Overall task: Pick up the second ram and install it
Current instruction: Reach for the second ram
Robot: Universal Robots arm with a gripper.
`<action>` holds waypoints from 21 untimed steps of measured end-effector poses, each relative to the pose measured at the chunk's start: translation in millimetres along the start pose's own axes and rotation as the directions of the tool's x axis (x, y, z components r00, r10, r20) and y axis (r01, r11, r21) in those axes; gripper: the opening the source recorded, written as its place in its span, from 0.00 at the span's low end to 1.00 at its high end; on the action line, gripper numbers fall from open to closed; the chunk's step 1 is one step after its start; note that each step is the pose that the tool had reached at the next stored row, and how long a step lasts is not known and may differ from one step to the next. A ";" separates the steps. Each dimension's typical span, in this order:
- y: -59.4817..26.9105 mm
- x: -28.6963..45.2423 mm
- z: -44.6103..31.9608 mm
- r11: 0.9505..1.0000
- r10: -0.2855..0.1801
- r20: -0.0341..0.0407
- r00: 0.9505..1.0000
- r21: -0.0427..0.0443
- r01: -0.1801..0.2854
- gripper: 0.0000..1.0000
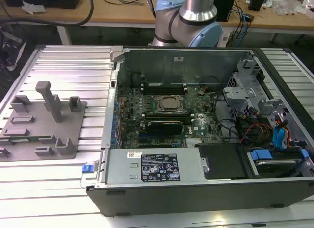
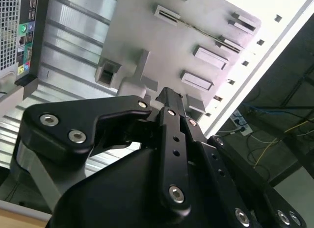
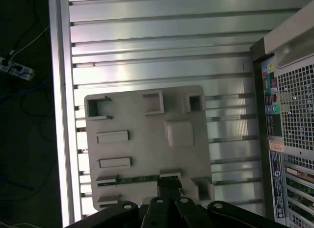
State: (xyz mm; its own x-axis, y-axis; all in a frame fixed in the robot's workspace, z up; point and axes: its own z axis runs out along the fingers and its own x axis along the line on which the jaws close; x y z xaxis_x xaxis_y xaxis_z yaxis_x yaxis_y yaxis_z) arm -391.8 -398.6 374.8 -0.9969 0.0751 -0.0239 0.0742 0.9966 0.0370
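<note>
So, the gripper point(image 3: 170, 183) looks pinched shut on nothing — the second ram point(image 3: 132, 179) sits edge-up in the gray tray point(image 3: 144, 157), its length stretching off to one side of the jaws.

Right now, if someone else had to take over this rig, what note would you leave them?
Gripper: up above the gray fixture tray, in line with one end of the second ram, not touching it; nothing visibly held.
Second ram: on edge in its tray slot, beside the open computer case.
Done: gripper positioned over the tray.
Left: the stick is not yet lifted or installed on the motherboard.
</note>
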 end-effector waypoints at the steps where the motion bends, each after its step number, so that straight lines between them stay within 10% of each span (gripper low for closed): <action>1: -0.2 1.7 2.4 1.000 0.000 0.000 1.000 0.000 0.000 0.08; 21: -16.0 22.2 45.0 1.000 -0.001 -0.003 1.000 0.000 0.001 0.08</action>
State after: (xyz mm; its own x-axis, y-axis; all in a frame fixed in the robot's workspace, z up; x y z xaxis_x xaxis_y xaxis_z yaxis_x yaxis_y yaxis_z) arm -413.9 -411.3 328.7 -0.9970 0.0741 -0.0213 0.0733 0.9966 0.0369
